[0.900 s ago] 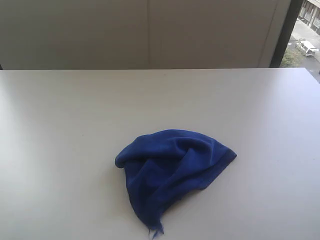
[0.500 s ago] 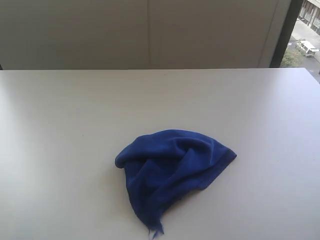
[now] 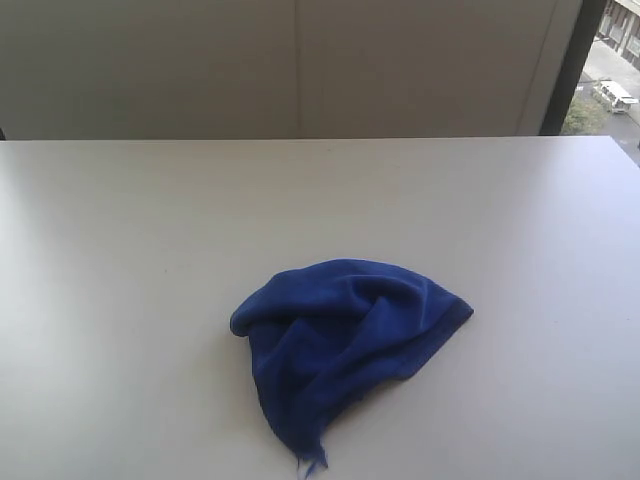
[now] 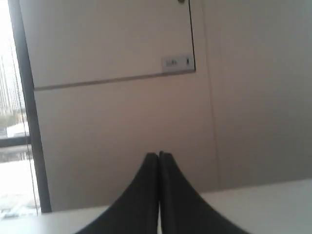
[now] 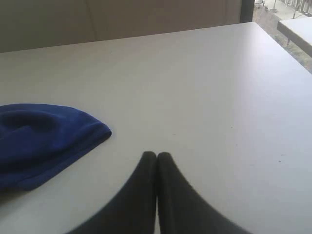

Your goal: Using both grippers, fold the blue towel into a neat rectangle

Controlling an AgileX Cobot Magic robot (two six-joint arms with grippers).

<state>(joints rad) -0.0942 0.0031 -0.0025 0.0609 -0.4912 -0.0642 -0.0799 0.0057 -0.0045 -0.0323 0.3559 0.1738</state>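
towel (image 3: pixel 340 350): crumpled heap on surface (image 3: pixel 120 250) | left hand (image 4: pixel 159 155): clenched, empty | right hand (image 5: pixel 156 155): clenched, empty, beside towel

Left gripper (image 4: pixel 159 155) jaws pressed together, facing wall (image 4: pixel 122 122) w/ label (image 4: pixel 178 62).

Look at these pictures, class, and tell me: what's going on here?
A two-armed robot is meant to fold the blue towel, but folding has not begun. The towel lies crumpled in a heap on the white table, with nothing touching it. The left gripper and the right gripper both have their jaws shut and empty. The right one is near the towel but apart from it; the left one faces a wall.
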